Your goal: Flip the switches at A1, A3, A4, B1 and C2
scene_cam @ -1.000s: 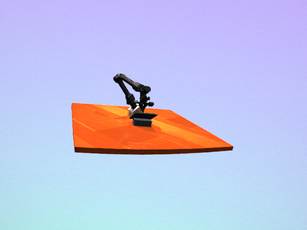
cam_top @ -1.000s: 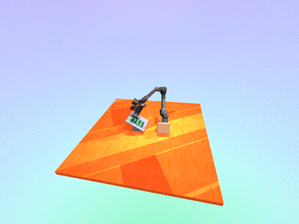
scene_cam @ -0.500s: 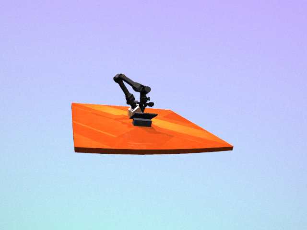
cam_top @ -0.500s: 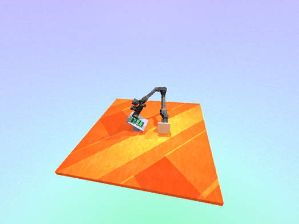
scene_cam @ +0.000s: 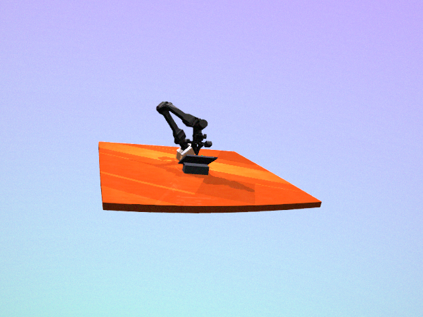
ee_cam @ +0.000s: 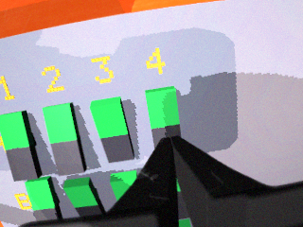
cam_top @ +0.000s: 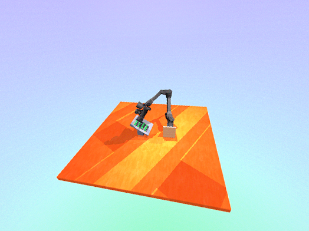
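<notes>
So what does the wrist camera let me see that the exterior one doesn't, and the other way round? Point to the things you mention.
Only the wrist view shows the printed yellow numbers (ee_cam: 102, 70) and row A's green-and-grey switches (ee_cam: 14, 131) clearly enough to tell apart.

Only the exterior view shows the arm's raised elbow (scene_cam: 164, 106) and the dark block (scene_cam: 195, 168) under the panel.

Both show the end effector (scene_cam: 197, 153) (ee_cam: 170, 145), shut, at the panel (scene_cam: 199, 159) (ee_cam: 270, 44), and part of the orange surface (scene_cam: 143, 184) (ee_cam: 57, 15).
</notes>
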`<state>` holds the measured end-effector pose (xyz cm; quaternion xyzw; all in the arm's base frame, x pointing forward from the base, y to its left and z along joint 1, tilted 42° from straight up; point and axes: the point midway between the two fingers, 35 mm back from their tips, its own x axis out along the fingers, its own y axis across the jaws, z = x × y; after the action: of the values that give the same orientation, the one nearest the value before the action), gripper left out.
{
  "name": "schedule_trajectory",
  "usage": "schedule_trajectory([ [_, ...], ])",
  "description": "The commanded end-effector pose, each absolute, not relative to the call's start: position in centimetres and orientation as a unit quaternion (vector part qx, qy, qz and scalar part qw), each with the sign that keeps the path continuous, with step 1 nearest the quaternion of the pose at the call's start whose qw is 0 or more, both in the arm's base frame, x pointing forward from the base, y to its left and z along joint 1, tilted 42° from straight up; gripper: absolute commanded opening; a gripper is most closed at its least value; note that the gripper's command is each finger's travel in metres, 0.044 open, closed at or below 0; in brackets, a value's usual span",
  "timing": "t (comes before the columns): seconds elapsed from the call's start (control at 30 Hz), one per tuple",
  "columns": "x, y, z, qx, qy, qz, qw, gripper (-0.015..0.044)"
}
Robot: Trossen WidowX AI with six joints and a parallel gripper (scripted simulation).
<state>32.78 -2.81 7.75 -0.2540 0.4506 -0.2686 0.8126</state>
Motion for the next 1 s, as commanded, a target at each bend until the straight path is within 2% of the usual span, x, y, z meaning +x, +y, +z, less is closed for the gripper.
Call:
schedule_trajectory([
  [0.0,32.9,-2.8,7.7,-0.254,0.451,-0.266,0.813,0.0000],
  [0.33,32.8,-2.7,7.8,-0.253,0.451,-0.268,0.813,0.0000],
  [0.53,30.3,1.4,11.4,-0.250,0.463,-0.268,0.807,0.0000],
  [0.73,30.2,1.5,11.5,-0.250,0.463,-0.268,0.807,0.0000],
  [0.97,28.3,6.2,5.1,-0.248,0.464,-0.267,0.808,0.0000],
])
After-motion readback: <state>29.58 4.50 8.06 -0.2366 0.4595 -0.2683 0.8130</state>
